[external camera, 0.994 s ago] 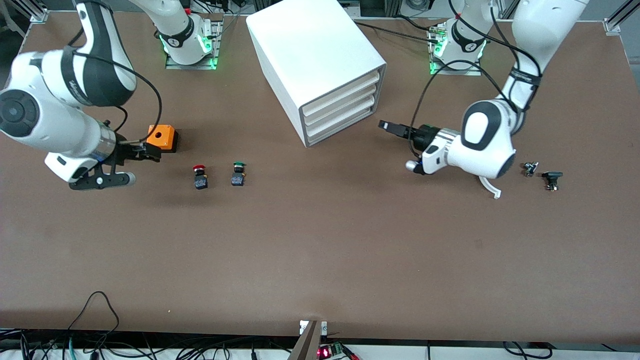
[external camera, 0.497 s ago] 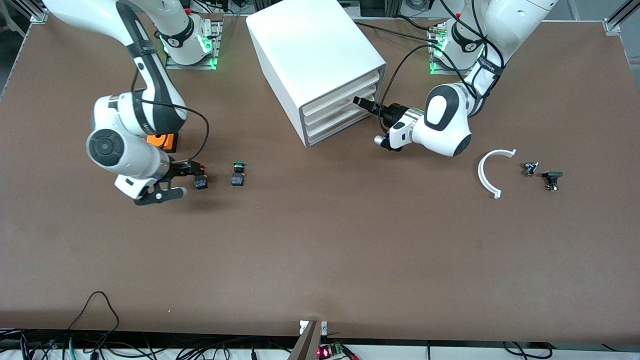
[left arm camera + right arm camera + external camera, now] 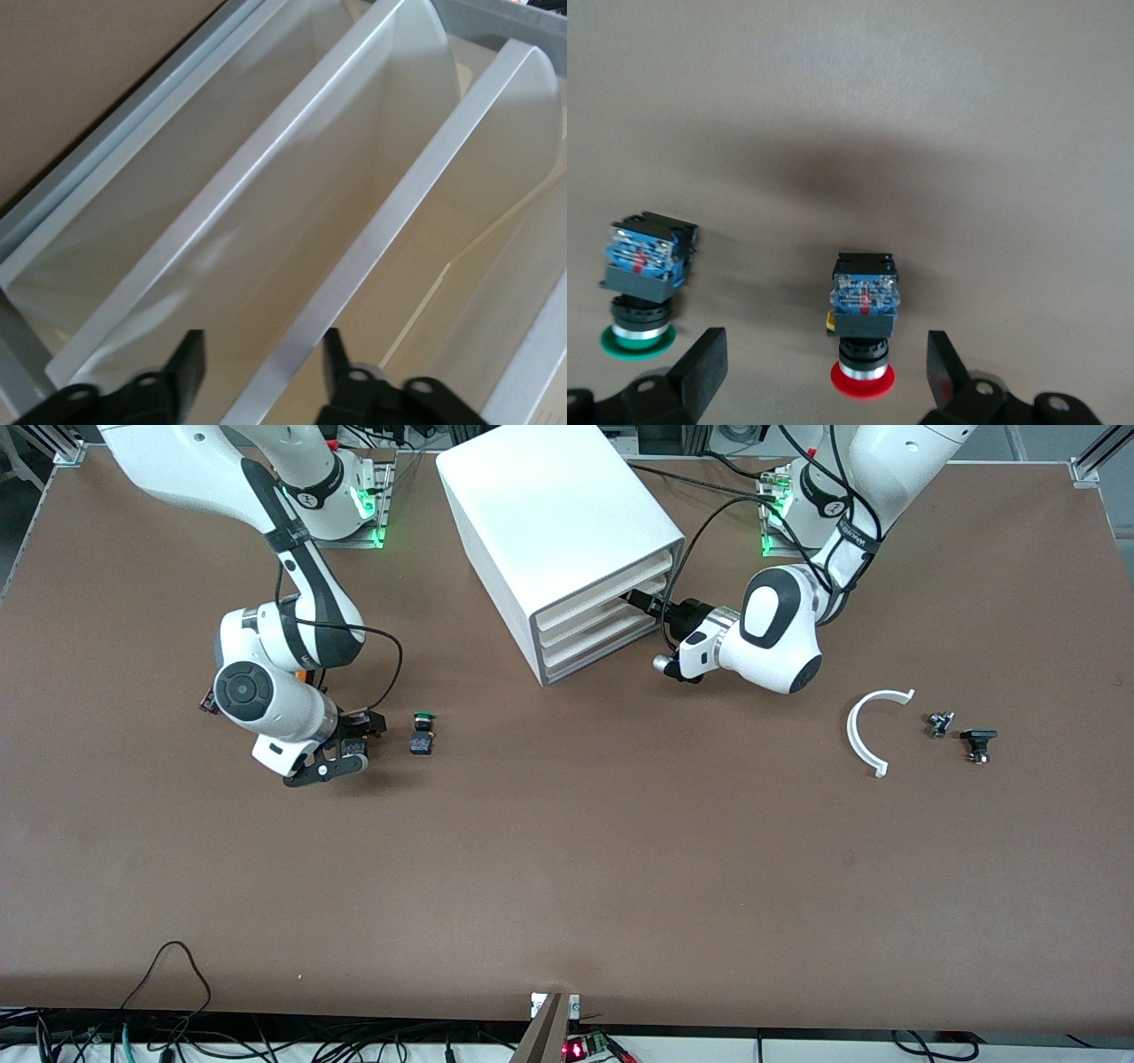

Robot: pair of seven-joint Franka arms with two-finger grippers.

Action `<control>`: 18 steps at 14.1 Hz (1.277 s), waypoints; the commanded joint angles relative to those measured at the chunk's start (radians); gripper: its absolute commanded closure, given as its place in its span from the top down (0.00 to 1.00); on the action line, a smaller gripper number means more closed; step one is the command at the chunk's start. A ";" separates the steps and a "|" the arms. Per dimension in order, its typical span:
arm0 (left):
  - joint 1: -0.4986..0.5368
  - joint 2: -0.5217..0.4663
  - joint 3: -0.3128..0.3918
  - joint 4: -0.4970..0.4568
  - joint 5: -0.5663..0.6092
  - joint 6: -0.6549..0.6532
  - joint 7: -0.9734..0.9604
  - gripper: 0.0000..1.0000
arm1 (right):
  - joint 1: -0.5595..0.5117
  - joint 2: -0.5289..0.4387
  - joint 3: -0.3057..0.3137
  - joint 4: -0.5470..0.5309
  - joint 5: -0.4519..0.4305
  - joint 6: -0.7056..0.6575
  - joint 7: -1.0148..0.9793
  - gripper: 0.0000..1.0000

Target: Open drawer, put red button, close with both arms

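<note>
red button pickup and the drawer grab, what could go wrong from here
The green button lies beside the red button, close to one finger of the open right gripper, which might bump it while closing. The open left gripper straddles a drawer front edge among four stacked close together, so it might catch the wrong one.

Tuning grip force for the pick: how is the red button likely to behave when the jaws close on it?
The red button looks rigid: a blocky body under a round cap, lying on its side. The flat body sides should grip firmly; the round cap might let it roll or swivel if nudged. It seems small and probably light. The right gripper straddles it, jaws open.
</note>
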 commanded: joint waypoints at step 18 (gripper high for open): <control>0.196 -0.184 0.191 0.100 0.039 0.261 0.023 1.00 | -0.011 -0.001 0.009 -0.144 -0.001 0.172 0.068 0.54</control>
